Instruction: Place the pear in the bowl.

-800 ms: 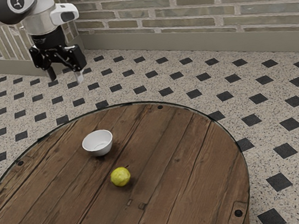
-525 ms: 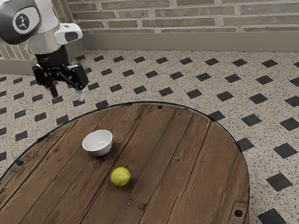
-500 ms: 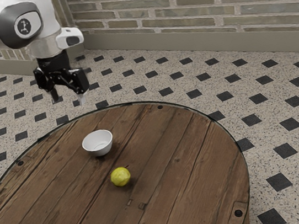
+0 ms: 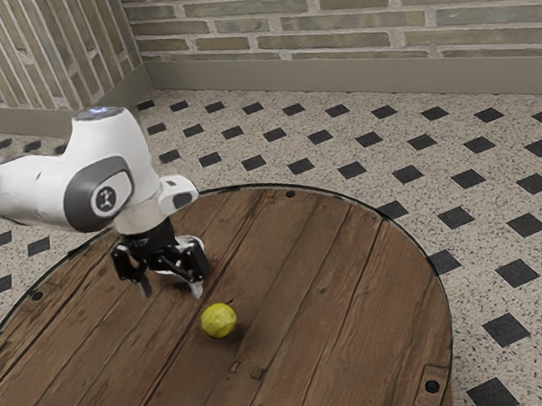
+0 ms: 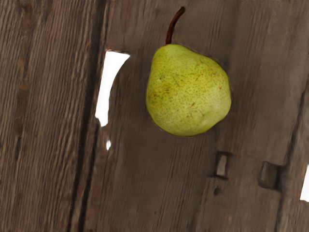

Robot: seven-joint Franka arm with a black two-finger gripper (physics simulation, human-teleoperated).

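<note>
Exterior view: my gripper (image 4: 171, 290) hangs fingers-down over the round table (image 4: 343, 284), its two fingers (image 4: 198, 290) standing apart with a plain gap between them and nothing pinched there, so open. Finger pads point down at the boards. Black knuckles above, then the white arm (image 4: 109, 165), which comes in from the exterior view's left and bends down at the wrist. Bowl (image 4: 194, 241), white, sits behind the gripper and is largely hidden by it; a strip of pale rim shows past the black parts. Pear (image 4: 219, 320), yellow-green, rests on the bare wood near the fingertips, toward the exterior view's right and lower down in that view, clear of the bowl. Wrist view gives the pear from above: stem (image 5: 174, 25) dark and curved, rising off the narrower end, skin speckled brown. Two small notches (image 5: 271, 175) in the planks lie beyond its broad end. A long dark seam (image 5: 89, 101) runs along the wood to one side, with a white patch (image 5: 110, 84) between seam and pear; cannot tell what that patch is. Farther out, speckled floor (image 4: 518, 239) with black diamonds, then a brick wall (image 4: 324, 4).
</note>
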